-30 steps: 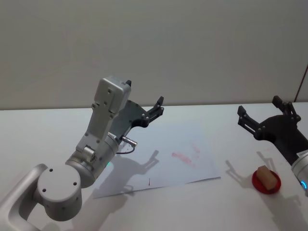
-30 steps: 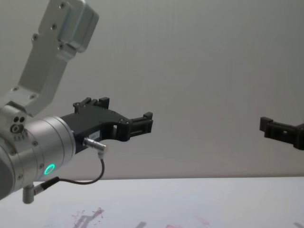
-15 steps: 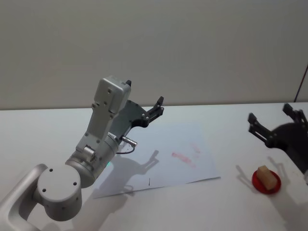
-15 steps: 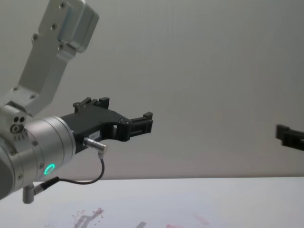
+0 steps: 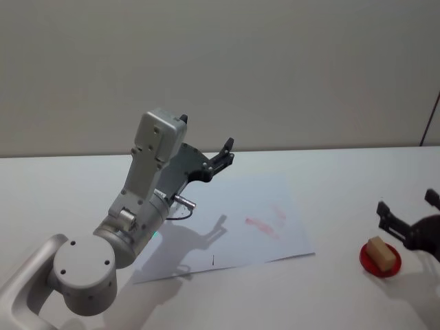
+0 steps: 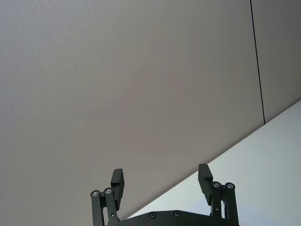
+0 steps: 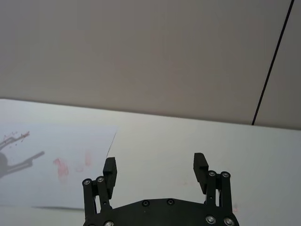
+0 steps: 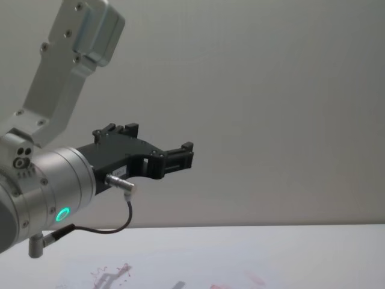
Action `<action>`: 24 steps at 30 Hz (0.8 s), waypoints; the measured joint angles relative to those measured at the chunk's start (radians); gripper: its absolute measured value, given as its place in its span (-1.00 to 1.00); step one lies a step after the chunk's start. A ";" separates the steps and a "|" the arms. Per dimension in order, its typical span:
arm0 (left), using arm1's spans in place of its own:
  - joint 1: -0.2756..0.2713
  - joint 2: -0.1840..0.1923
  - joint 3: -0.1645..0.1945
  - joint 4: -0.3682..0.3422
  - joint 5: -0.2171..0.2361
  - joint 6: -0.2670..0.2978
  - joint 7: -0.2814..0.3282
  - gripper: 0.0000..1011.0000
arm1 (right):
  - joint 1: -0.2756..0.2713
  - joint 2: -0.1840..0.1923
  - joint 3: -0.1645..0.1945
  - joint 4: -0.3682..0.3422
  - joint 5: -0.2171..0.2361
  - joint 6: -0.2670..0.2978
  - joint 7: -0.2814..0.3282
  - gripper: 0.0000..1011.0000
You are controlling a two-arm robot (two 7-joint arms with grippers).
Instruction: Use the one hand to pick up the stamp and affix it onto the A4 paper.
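Observation:
The stamp (image 5: 383, 252), a small light-brown block, lies on a red dish (image 5: 366, 264) at the table's right. My right gripper (image 5: 405, 201) hovers just behind and to the right of it, open and holding nothing; the right wrist view shows its fingers (image 7: 155, 161) spread over bare table. The A4 paper (image 5: 234, 230) lies flat mid-table with red ink marks, and shows again as a white sheet (image 7: 56, 160) in the right wrist view. My left gripper (image 5: 227, 152) is parked raised above the paper's far left corner, open (image 6: 160, 181).
The big silver left arm (image 5: 137, 206) with a green-lit ring and cable (image 8: 60, 214) rises over the paper's left side. A plain wall stands behind the white table (image 5: 330, 179). A dark vertical line (image 7: 270, 63) runs down the wall at the right.
My right gripper has dropped and drawn back toward the right edge, coming level with the stamp and leaving the chest view. The left arm has not moved.

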 joint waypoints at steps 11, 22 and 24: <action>0.000 0.000 0.000 0.000 0.000 0.000 0.000 0.98 | -0.033 0.021 0.002 -0.002 0.021 0.088 0.034 0.98; 0.000 0.000 0.000 0.000 0.000 0.000 0.000 0.98 | -0.044 0.018 -0.010 0.008 0.002 0.166 0.030 0.98; 0.000 0.000 0.000 0.000 0.000 0.000 0.000 0.98 | -0.042 0.016 -0.012 0.011 -0.005 0.175 0.030 0.98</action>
